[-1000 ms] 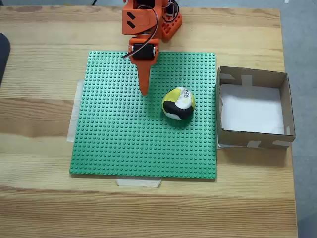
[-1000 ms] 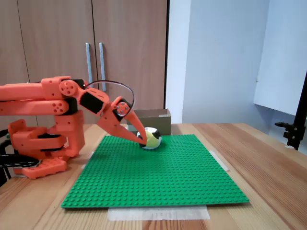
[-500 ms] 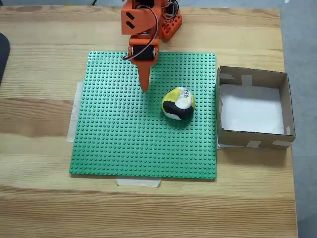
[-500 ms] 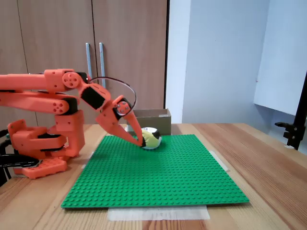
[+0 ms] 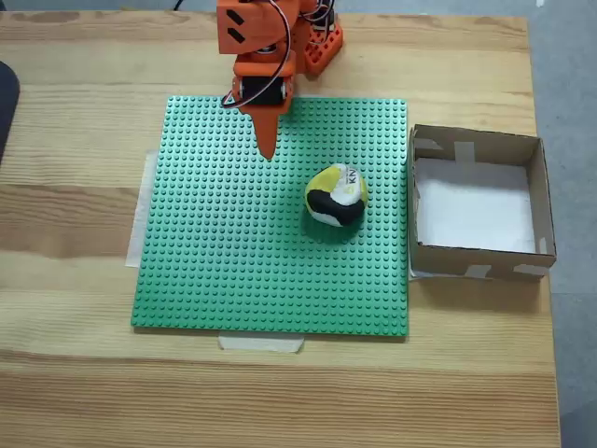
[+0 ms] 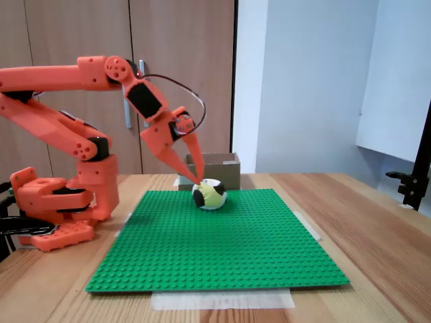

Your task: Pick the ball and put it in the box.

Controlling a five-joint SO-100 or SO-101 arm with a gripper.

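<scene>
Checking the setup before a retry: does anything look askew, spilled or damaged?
Nothing stands out. The ball sits on the green mat, the box is upright beside it, and the pincer hangs apart from both.

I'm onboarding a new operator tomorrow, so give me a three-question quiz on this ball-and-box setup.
1. True or false: the yellow, black and white patched ball lies inside the shallow brown cardboard box.
2. What does the ball rest on? A) bare wood B) green studded baseplate C) white paper
3. In the overhead-style fixed view, which side of the ball is the box on?

Key: 1. False. 2. B. 3. Right; the orange pincer hangs up-left of the ball.
</scene>
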